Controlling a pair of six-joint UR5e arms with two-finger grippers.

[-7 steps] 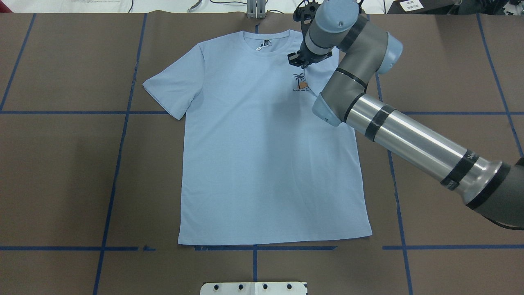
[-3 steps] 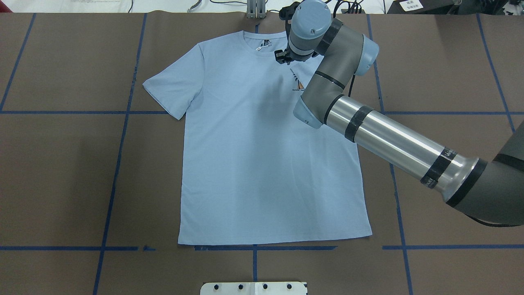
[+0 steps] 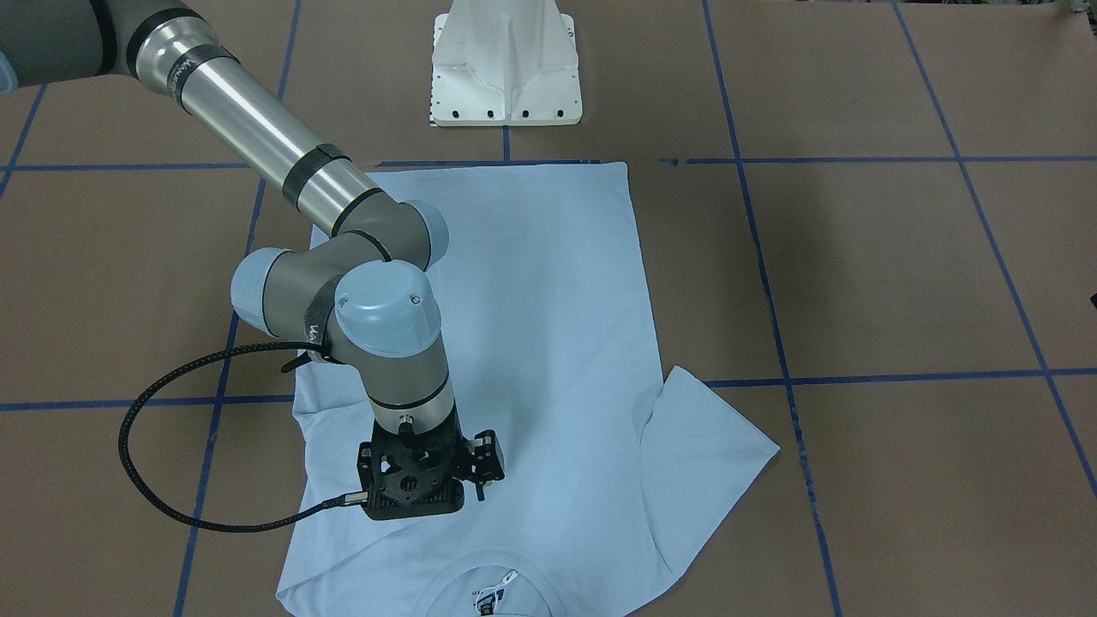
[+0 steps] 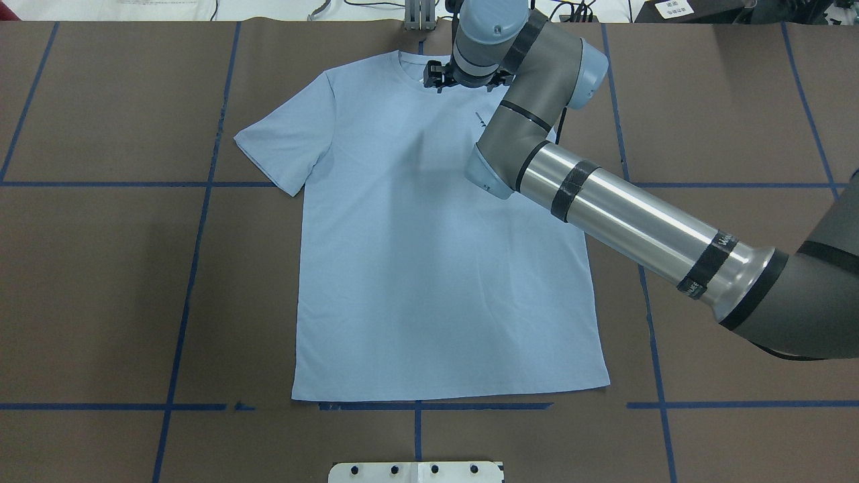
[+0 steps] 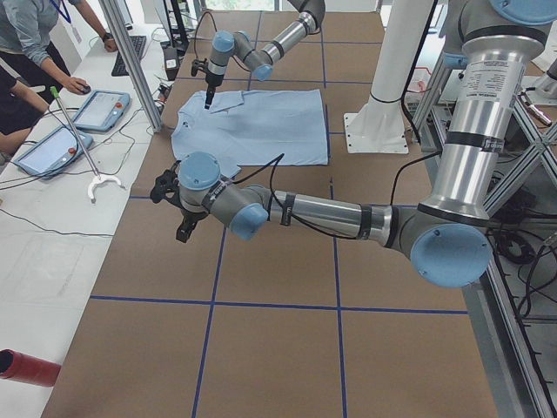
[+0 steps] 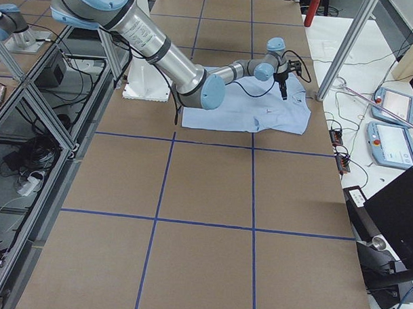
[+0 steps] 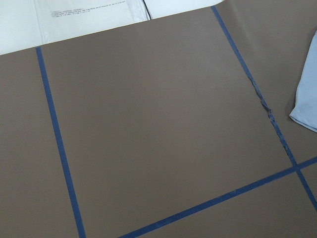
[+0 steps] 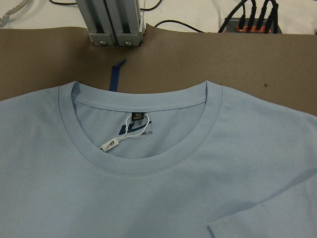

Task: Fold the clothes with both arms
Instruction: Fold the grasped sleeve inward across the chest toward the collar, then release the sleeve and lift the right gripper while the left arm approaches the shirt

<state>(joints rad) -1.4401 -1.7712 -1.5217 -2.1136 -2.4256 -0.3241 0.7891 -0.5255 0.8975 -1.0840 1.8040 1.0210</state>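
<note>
Blue T-shirt (image 4: pixel 429 268), dark collar label (image 8: pixel 138 117), white tag (image 8: pixel 110 144)

The brown paper-covered counter (image 4: pixel 100 268) is marked into big squares by blue tape (image 4: pixel 193 268). At the top centre of the front-facing view, a white base plate (image 3: pixel 506 68) sits on it. In the right wrist view an aluminium post (image 8: pixel 115 22) stands at upper left, and a power strip (image 8: pixel 252 25) with black cables plugged in is at upper right. In the left side view, a grey tablet (image 5: pixel 100 109) and a second one (image 5: pixel 48 148) lie on a white bench at left. A person (image 5: pixel 35 35) leans in at upper left, and a red cylinder (image 5: pixel 26 367) sits at lower left.
</note>
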